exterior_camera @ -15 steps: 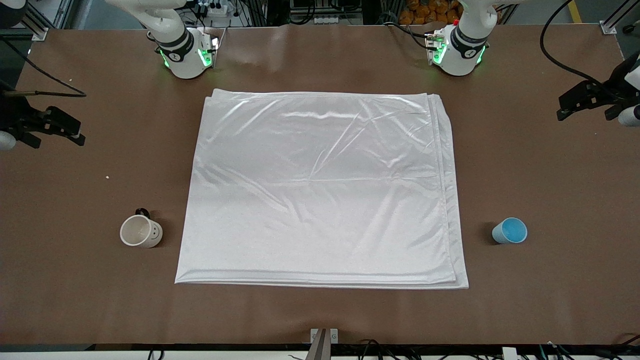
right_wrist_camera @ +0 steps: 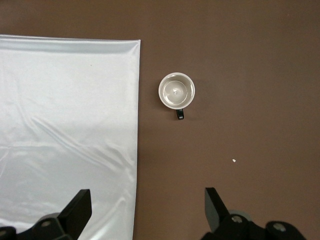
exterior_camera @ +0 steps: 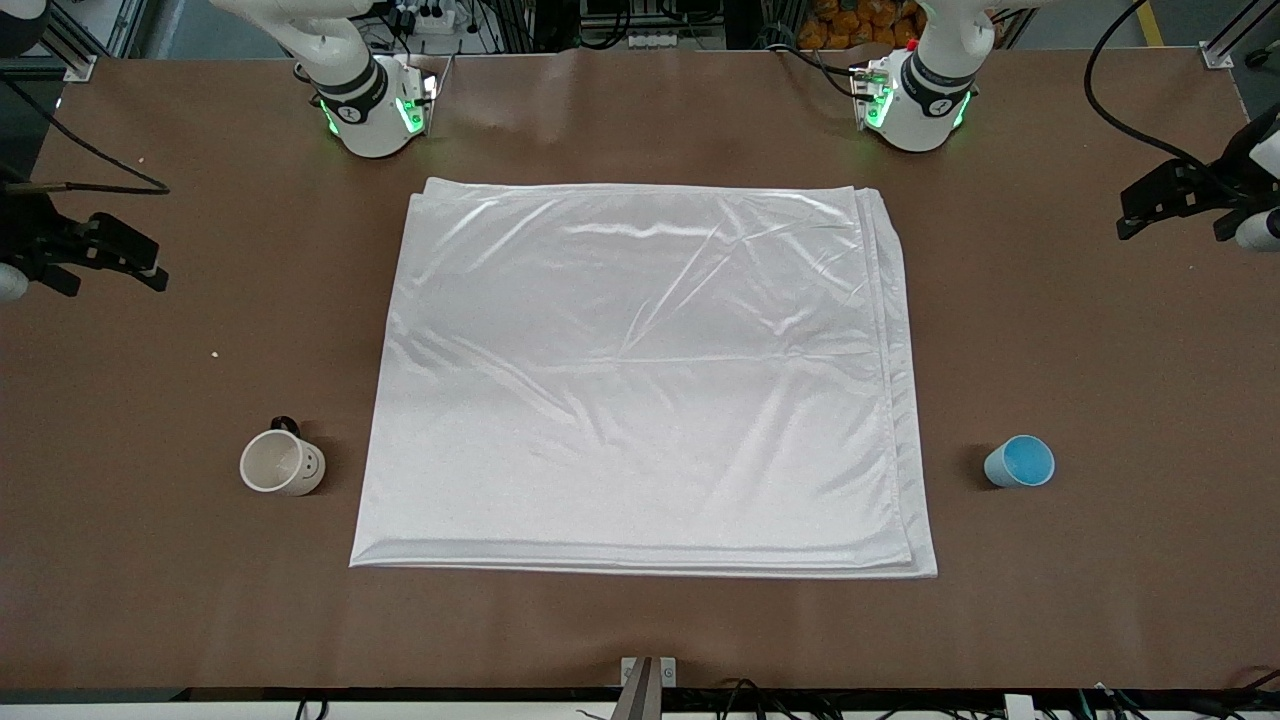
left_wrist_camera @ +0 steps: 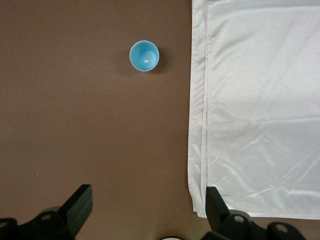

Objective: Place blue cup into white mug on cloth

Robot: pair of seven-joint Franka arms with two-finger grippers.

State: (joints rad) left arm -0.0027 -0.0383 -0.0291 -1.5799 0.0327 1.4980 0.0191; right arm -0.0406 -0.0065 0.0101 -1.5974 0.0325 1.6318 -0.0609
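Both arms have glossy white, rounded shells with a black band around the lowest joint and green lights glowing at the base. The left gripper [exterior_camera: 1135, 215] and right gripper [exterior_camera: 150, 268] are matte black and angular, with flat wedge-shaped fingers [left_wrist_camera: 80, 202] and round screw holes just above them. Black cables loop toward each wrist.

Blue cup [left_wrist_camera: 144, 55] seen upright on brown table [left_wrist_camera: 75, 125], mouth up, beside folded cloth [left_wrist_camera: 260, 110] edge, not touching. Left gripper [left_wrist_camera: 147, 212] held over table, fingers [left_wrist_camera: 80, 202] spread wide, nothing gripped.
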